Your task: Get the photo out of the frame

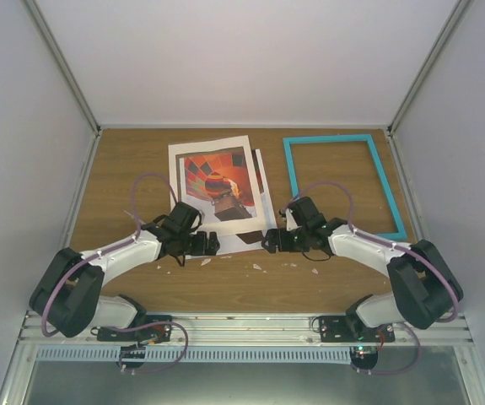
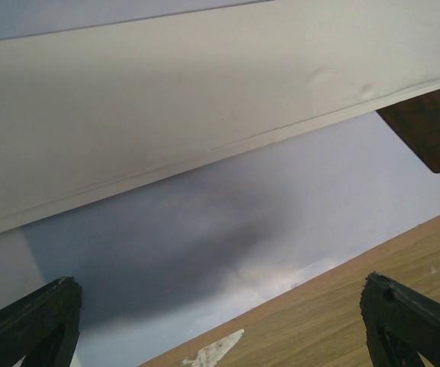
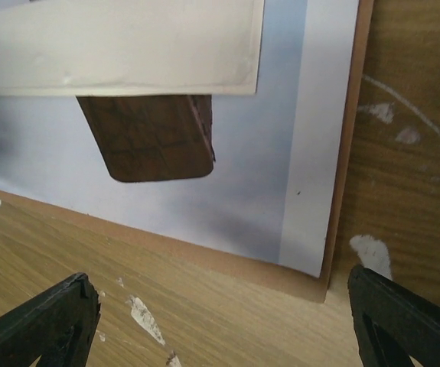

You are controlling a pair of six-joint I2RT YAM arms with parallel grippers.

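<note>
Left of turquoise frame (image 1: 326,137), photo (image 3: 242,180) lies flat (partly under white sheet (image 3: 128,46), apparently); both jaws wide.

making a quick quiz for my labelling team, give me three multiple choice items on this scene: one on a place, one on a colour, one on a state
1. In the top view, where does the frame lie relative to the photo?
A. around it
B. to its right, apart from it
C. under it

2. What colour is the frame?
A. turquoise
B. red
C. black

3. How do the left fingers stand?
A. shut on the photo
B. shut on the frame
C. open, holding nothing

Answers:
1 B, since the frame lies empty on the table with bare wood showing through it, beside the photo.
2 A, since its thin rim is plainly turquoise against the brown table.
3 C, since the left wrist view shows the two fingers far apart with only table and paper between them.
</note>
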